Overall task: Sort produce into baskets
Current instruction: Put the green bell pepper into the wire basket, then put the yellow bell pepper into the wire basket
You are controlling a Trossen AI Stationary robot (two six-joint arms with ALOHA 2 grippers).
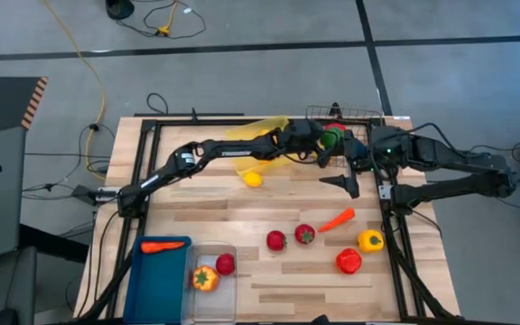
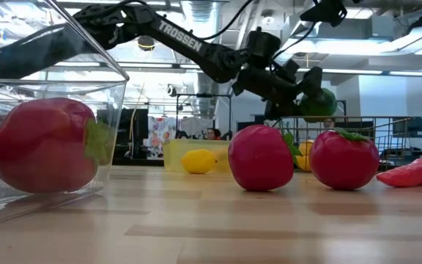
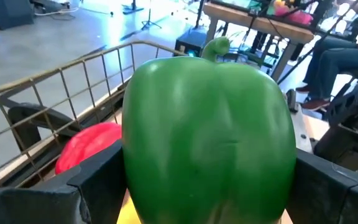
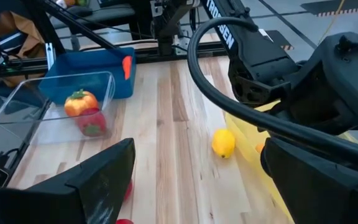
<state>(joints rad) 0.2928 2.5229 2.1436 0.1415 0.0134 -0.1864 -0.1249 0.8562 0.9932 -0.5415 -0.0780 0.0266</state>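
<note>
Green pepper [image 3: 209, 134] sits clamped in our left gripper [image 1: 326, 144] above the wire basket [image 3: 55, 99]; our right gripper [image 1: 348, 181] gapes empty mid-table.

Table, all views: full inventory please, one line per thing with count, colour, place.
green pepper: 1, green, held in the left hand over the wire basket
wire basket: 1, black, far edge, something red inside
yellow tray: 1, translucent yellow, far edge, under the left arm
lemon: 1, yellow, on the table by the yellow tray
blue bin: 1, near left corner, one orange carrot inside
clear bin: 1, right of the blue bin, holds one orange and one red piece
tomatoes: 2, red, centre
carrot: 1, orange, right of centre
peppers: 2, yellow and red, near right
left hand: closed on the green pepper
right hand: open, empty, above the table right of centre
</note>
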